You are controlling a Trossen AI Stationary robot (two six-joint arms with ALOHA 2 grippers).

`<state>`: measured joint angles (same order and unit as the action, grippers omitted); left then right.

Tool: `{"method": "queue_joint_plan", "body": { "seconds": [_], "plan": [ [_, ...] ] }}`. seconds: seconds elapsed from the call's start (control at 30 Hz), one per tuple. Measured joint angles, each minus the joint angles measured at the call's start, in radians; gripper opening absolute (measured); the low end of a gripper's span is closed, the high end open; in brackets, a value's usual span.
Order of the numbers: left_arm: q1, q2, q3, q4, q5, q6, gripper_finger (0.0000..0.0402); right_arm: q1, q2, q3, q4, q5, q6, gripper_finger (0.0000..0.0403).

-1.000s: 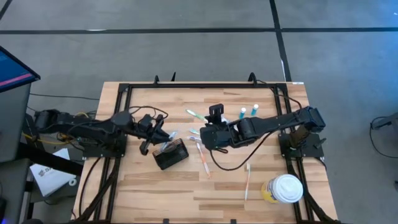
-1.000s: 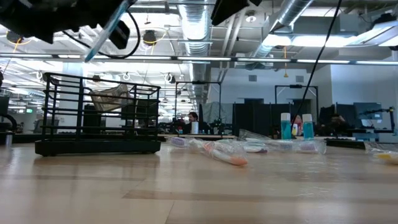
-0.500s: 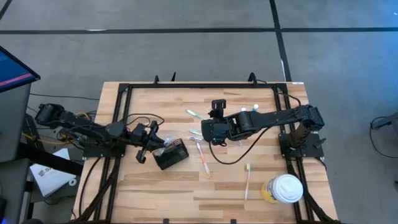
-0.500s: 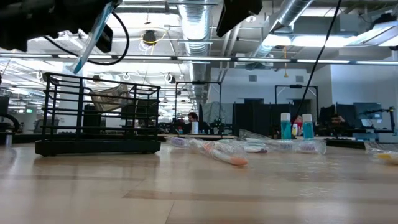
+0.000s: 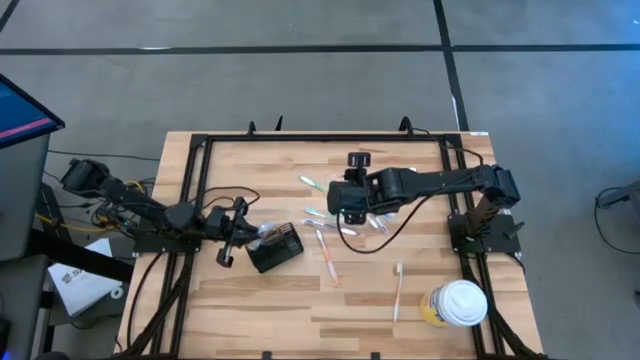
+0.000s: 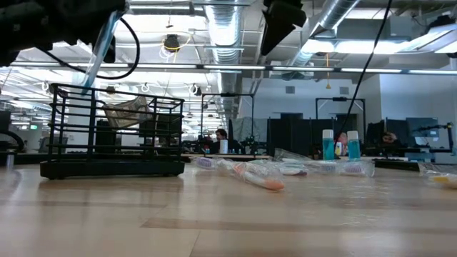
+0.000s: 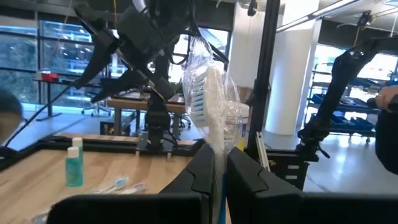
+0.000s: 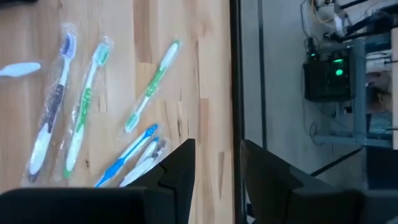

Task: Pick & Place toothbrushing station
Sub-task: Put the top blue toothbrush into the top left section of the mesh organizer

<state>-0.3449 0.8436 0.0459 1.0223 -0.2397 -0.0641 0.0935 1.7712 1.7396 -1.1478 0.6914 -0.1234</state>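
Observation:
The toothbrushing station, a black wire holder (image 5: 277, 250) (image 6: 111, 132), stands on its base on the wooden table, left of the middle. My left gripper (image 5: 248, 230) hovers at its left rim, shut on a plastic-wrapped toothbrush (image 7: 208, 102) (image 6: 100, 46) that slants above the holder. My right gripper (image 5: 350, 200) (image 8: 216, 168) hangs open over several wrapped toothbrushes (image 5: 320, 215) (image 8: 84, 106) lying flat mid-table, with nothing between its fingers. My left gripper pinches the wrapped toothbrush's handle (image 7: 217, 158) between its two fingers (image 7: 202, 177). The brush runs on along the fingers, its bristle head (image 7: 200, 93) beyond their tips. It is lifted clear and slants steeply above the holder's left end.
A yellowish cup with a white lid (image 5: 458, 303) stands at the near right, with a single toothbrush (image 5: 398, 290) lying left of it. Two teal bottles (image 6: 339, 145) stand toward the far right. A black frame (image 5: 195, 150) rims the table.
My left gripper has drawn back toward the table's left edge and sunk, still shut on the toothbrush, which now stands steeper and lower over the holder's left end. My right gripper has gone toward the far edge above the loose toothbrushes and has turned.

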Motion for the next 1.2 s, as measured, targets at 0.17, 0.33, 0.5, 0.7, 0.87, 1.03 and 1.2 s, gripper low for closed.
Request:
{"method": "queue_joint_plan", "body": {
  "seconds": [0.17,0.33,0.5,0.7,0.87,1.03,1.2],
  "plan": [
    [-0.040,0.000,-0.040,0.062,-0.060,0.008,0.0008,-0.036,-0.068,-0.042,0.052,-0.106,0.005,0.0118],
    [-0.066,0.003,-0.040,0.073,-0.085,0.040,0.0008,-0.044,-0.183,-0.151,0.211,-0.191,-0.004,0.0118],
    [-0.070,0.006,-0.040,0.075,-0.117,0.041,0.0008,-0.042,-0.297,-0.304,0.352,-0.274,-0.007,0.0118],
    [-0.067,0.047,-0.040,0.064,-0.144,0.041,0.0008,-0.041,-0.399,-0.473,0.488,-0.306,0.001,0.0118],
    [-0.066,0.100,-0.040,0.069,-0.152,0.042,0.0008,-0.037,-0.435,-0.544,0.542,-0.306,0.020,0.0118],
    [-0.066,0.121,-0.040,0.069,-0.153,0.042,0.0008,-0.014,-0.436,-0.568,0.561,-0.306,0.022,0.0118],
    [-0.070,0.121,-0.040,0.066,-0.153,0.060,0.0008,0.005,-0.437,-0.587,0.567,-0.304,0.019,0.0118]
  ]
}}
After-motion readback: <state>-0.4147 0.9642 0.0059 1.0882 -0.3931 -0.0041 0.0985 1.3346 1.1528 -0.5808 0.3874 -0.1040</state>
